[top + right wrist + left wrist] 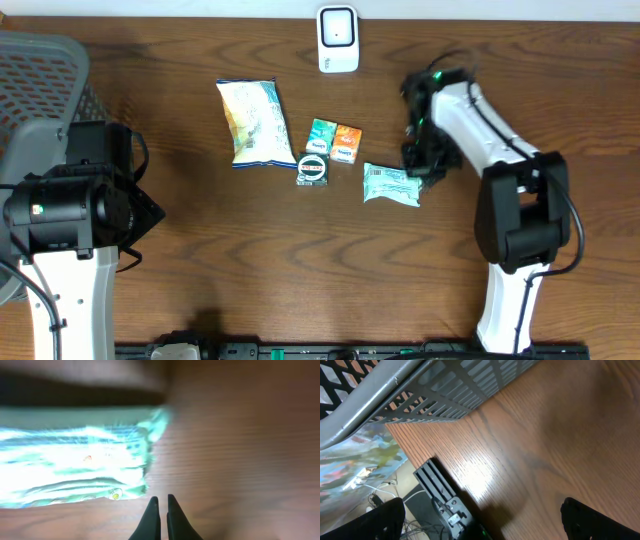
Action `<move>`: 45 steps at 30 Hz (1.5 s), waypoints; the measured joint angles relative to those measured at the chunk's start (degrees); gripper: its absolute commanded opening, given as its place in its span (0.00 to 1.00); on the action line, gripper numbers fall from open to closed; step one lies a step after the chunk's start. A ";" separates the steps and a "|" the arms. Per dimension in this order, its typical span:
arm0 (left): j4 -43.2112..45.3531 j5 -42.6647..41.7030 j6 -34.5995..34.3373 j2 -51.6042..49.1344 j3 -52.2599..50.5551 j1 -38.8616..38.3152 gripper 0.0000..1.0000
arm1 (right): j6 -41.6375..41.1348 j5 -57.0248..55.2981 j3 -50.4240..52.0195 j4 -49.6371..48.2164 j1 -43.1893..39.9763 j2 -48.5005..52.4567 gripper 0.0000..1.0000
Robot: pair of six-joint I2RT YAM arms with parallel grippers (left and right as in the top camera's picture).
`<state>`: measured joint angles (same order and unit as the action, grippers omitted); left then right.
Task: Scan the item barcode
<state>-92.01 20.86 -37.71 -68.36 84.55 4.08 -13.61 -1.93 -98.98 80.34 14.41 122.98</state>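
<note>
Hovering beside crinkly teal packet (75,465), right gripper (162,499) pinched together; left gripper (481,505) spread wide

One wooden table (300,280) carries five grocery items: one large white snack bag (252,122), two small cartons, namely a green carton (320,134) and an orange carton (347,143), one square dark-green packet with a round white logo (313,168) and one teal packet (391,185). Beside these there is one white scanner (338,38) and one grey mesh basket (40,70). Two robot arms are in view, one left arm (75,300) and one right arm (480,125).
</note>
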 measured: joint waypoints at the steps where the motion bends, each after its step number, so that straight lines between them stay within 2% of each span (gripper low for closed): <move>1: -0.02 0.02 0.00 0.00 0.00 0.00 0.98 | 0.02 0.02 -2.05 0.83 -0.33 0.00 0.11; 4: 0.00 0.02 0.00 0.00 0.00 0.00 0.97 | 1.33 1.77 -5.11 1.81 -0.46 -0.04 0.14; 8: 0.02 0.02 0.00 0.00 0.00 0.00 0.98 | 3.74 6.51 -4.11 1.64 -0.37 -0.04 0.14; 17: 0.00 0.04 0.00 0.00 0.00 0.00 0.98 | 9.14 16.00 8.72 -4.81 0.04 -0.02 0.14; 19: 0.00 0.02 0.00 0.00 0.00 0.00 0.97 | 9.18 16.59 10.56 -6.67 0.07 -0.02 0.09; 25: 0.00 0.02 0.00 0.00 0.00 0.00 0.97 | 8.31 17.66 10.54 -9.79 -0.35 -0.02 0.18; 28: 0.00 0.02 0.00 0.00 0.00 0.00 0.97 | 7.82 17.64 7.10 -7.04 -1.38 0.00 0.31; 29: 0.00 0.02 0.00 0.00 0.00 0.00 0.98 | 7.78 17.70 5.22 -5.97 -2.05 0.02 0.39; 32: -0.02 0.02 0.00 0.00 0.00 0.00 0.98 | 7.50 17.62 -0.20 -3.43 -4.55 0.02 0.83; 34: 0.00 0.02 0.00 0.00 0.00 0.00 0.98 | 7.80 17.59 -2.27 -2.69 -6.10 -0.02 0.97; 39: 0.00 0.02 0.00 0.00 0.00 0.00 0.98 | 8.11 17.49 -1.62 -2.54 -8.15 -0.02 0.99; 45: 0.02 0.02 0.00 0.00 0.00 0.00 0.98 | 8.09 21.55 6.27 -10.71 -7.41 -0.02 0.99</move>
<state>-91.98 20.88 -37.71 -68.36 84.55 4.08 -5.52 19.62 -92.71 69.63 7.01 122.96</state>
